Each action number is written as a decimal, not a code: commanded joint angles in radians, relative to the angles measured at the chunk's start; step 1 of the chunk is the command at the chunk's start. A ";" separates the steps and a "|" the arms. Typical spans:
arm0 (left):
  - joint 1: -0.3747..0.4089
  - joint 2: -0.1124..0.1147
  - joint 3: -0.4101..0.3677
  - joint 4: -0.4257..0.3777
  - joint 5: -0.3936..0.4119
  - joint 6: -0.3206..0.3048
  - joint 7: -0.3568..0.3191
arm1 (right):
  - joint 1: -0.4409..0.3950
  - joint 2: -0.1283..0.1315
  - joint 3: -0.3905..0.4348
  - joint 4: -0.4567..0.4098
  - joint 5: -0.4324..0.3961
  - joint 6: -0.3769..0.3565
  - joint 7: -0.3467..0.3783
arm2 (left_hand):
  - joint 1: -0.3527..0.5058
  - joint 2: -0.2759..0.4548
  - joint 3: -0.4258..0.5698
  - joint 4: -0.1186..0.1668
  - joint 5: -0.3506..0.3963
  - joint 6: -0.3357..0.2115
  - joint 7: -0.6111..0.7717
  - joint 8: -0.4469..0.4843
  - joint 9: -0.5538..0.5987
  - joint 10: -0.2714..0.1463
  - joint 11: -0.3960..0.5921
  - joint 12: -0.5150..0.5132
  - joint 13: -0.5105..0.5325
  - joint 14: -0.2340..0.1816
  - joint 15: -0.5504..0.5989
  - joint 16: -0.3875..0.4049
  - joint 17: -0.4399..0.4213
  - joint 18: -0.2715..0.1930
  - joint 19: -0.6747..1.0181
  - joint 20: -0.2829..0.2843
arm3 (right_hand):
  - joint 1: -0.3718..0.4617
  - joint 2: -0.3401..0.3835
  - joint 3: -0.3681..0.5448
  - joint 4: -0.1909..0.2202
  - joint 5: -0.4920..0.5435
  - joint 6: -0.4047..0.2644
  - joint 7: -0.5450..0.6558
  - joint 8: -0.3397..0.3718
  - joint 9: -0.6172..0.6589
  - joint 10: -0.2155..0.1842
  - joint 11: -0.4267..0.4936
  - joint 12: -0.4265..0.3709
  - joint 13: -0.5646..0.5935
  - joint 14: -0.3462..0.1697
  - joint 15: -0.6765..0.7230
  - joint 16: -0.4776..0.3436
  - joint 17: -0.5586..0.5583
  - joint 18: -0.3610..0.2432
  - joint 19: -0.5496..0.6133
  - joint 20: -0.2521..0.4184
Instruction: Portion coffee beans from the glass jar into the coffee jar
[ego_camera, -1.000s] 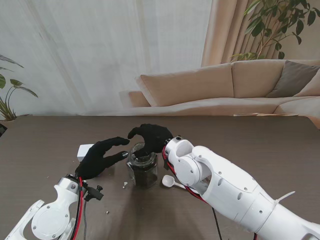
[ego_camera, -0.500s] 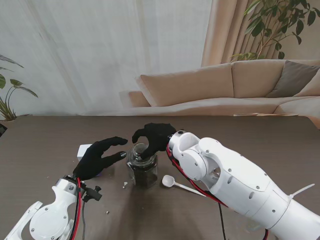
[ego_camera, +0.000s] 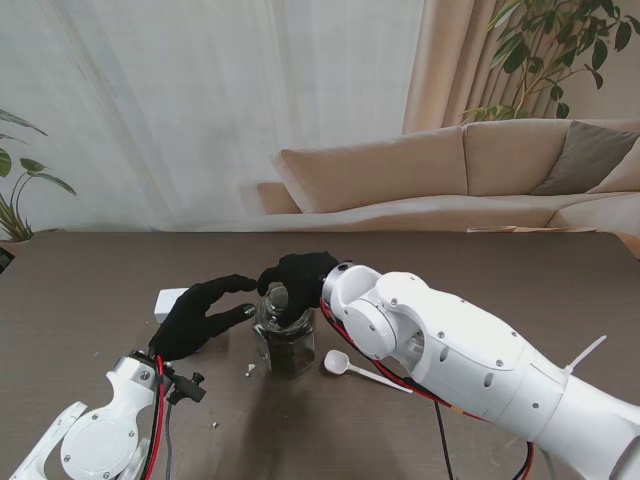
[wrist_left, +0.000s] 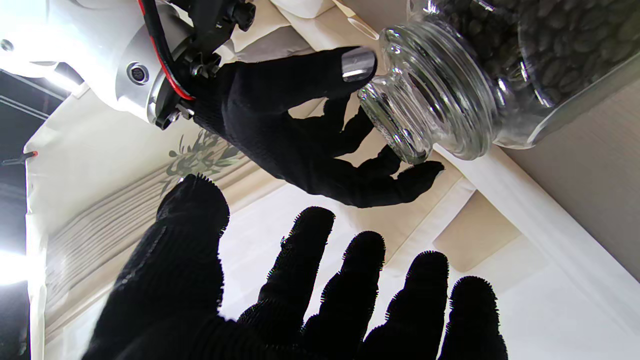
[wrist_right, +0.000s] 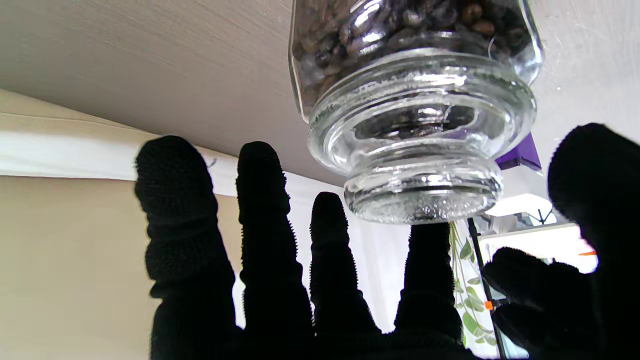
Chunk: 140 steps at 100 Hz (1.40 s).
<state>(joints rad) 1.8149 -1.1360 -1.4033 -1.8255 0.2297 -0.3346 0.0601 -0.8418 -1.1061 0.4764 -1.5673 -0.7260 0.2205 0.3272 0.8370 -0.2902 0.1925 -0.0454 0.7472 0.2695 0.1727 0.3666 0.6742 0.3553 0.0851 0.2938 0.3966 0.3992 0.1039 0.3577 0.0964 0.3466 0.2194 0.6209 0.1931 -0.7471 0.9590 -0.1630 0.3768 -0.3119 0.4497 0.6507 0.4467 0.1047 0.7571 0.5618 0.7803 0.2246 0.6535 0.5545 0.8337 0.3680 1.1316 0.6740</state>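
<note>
1. the glass jar (ego_camera: 285, 338) stands upright mid-bench, nearly full of beans, so likely heavy; the glass is hard, slick and breakable.
2. its stopper-like glass lid (wrist_right: 422, 195) looks the best hold: a ridged neck for fingertips.
3. the right robot hand (ego_camera: 297, 278) curls over the lid, fingers spread around it, not yet clamped.
4. the left robot hand (ego_camera: 200, 312) hovers just beside the jar, fingers spread, holding nothing.
5. a white spoon (ego_camera: 345, 365) lies near the jar on the right; a white box (ego_camera: 170, 300) sits behind the left robot hand.
6. the coffee jar is not visible.
</note>
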 joint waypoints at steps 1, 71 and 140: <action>0.001 -0.001 0.003 -0.002 -0.003 0.006 -0.019 | 0.012 -0.012 -0.012 0.020 0.000 0.001 0.011 | 0.024 0.030 -0.033 0.023 0.000 -0.006 0.001 0.003 0.020 0.000 0.003 0.005 0.000 -0.005 -0.001 0.005 -0.006 -0.013 -0.018 0.002 | 0.024 -0.049 0.028 0.035 -0.029 -0.029 0.027 0.028 -0.039 0.015 0.028 0.023 0.033 -0.004 0.022 0.017 -0.287 -0.013 0.048 0.036; -0.003 0.002 0.004 0.000 -0.009 0.014 -0.036 | 0.021 -0.043 -0.056 0.100 0.035 -0.017 -0.058 | 0.026 0.036 -0.041 0.024 0.001 -0.005 0.001 0.003 0.022 -0.001 0.003 0.005 0.002 -0.003 0.000 0.006 -0.007 -0.013 -0.018 0.002 | 0.214 -0.115 0.284 0.084 0.033 -0.026 0.452 0.211 0.096 -0.063 0.266 0.205 0.268 -0.111 0.279 0.098 -0.069 -0.054 0.162 0.001; 0.001 0.002 0.002 -0.004 -0.010 0.016 -0.038 | -0.015 -0.055 -0.041 0.150 0.064 -0.066 -0.120 | 0.027 0.041 -0.047 0.025 0.003 -0.004 0.001 0.004 0.022 0.000 0.003 0.005 0.003 0.000 0.000 0.006 -0.008 -0.012 -0.018 0.003 | 0.399 -0.115 0.348 -0.092 0.279 0.062 0.789 0.057 0.394 -0.114 0.359 0.306 0.532 -0.235 0.408 0.122 0.148 -0.130 0.236 -0.039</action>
<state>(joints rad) 1.8107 -1.1332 -1.4003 -1.8250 0.2227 -0.3206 0.0410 -0.8267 -1.1601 0.4434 -1.4494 -0.6666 0.1564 0.1990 0.8450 -0.2893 0.1754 -0.0453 0.7472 0.2695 0.1727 0.3667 0.6742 0.3556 0.0852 0.2937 0.3966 0.3992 0.1039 0.3577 0.0964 0.3466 0.2194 0.6209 0.3476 -0.9511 1.1991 -0.2793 0.4537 -0.2496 0.9178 0.7033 0.6584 0.1220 0.9927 0.8176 1.2414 0.0519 1.0356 0.6614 0.8519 0.2598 1.3052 0.6471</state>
